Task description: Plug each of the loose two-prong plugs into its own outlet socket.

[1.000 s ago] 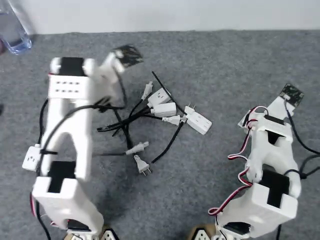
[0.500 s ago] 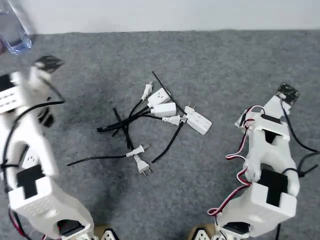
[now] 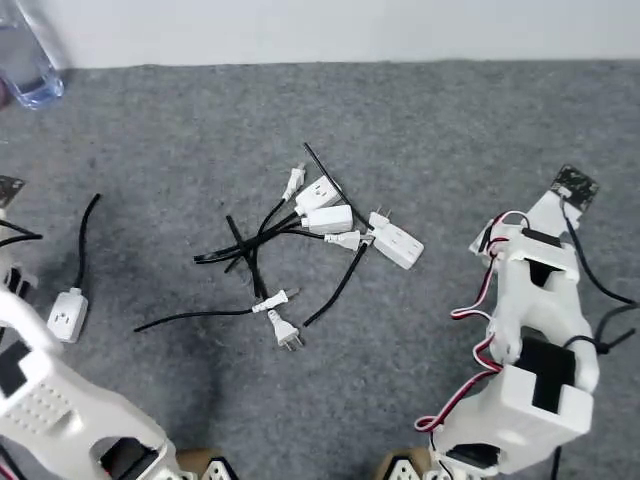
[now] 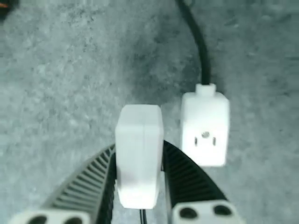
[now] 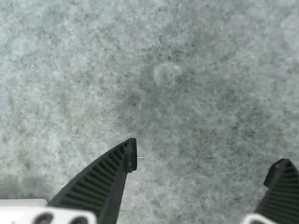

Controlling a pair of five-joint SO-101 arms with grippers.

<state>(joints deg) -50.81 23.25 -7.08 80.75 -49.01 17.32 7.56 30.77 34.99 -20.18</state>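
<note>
- High view, change: the left arm (image 3: 45, 405) has swung off the cable heap at mid-table and out to the table's left edge. The right arm (image 3: 535, 330) has hardly shifted.
- High view, meaning: as I judge it, work has turned from the heap to the lone socket (image 3: 67, 312), which lies just beside the left arm's working end. No mating is done there yet.
- High view, stock: the loose plugs (image 3: 275, 299) and socket blocks (image 3: 328, 218) lie tangled well apart from both arms' ends. I cannot tell whether any pair there is joined.
- High view, container: a clear bottle (image 3: 25, 60) stands far from both arms; I cannot tell its contents.
- Left wrist view: the left gripper (image 4: 139, 151) is clamped on a white block (image 4: 139, 135); I cannot tell whether it is plug or socket.
- Left wrist view, receptacle: the lone socket (image 4: 204, 133) lies just beside the held block, not touching, its black cord (image 4: 198, 42) running away from the gripper. Its slots hold nothing.
- Right wrist view: the right gripper (image 5: 205, 156) is spread wide and holds nothing, with bare carpet (image 5: 163, 74) beneath it.
</note>
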